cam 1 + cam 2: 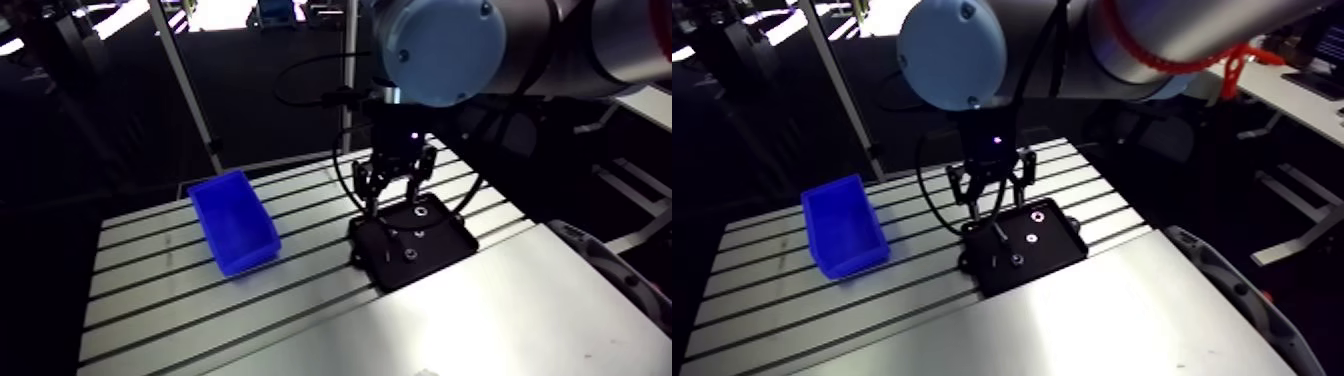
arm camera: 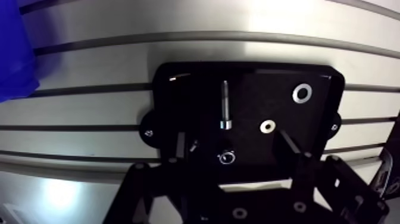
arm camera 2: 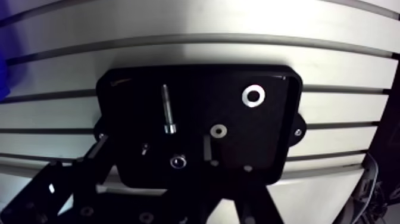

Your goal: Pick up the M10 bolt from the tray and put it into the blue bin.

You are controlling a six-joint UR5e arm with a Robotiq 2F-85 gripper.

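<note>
**Pre-grasp, nothing picked yet**

Hand (image 2: 230,136) is hovering over the tray (image 2: 190,83), spread wide and holding nothing. M10 bolt (image 2: 225,104) is lying flat in the tray, its head roughly between the fingers (image 2: 289,143). Blue bin (image 1: 235,222) is sitting left of centre in the arm view, well apart on the tabletop (image 1: 150,290). Grasp, lift, transfer and drop are all pending.

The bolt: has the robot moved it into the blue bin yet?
Nothing is done yet: the bolt lies in the black tray. In hand: the open gripper hangs over the tray, holding nothing. Left: grasping the bolt, lifting it, carrying it to the blue bin.
</note>
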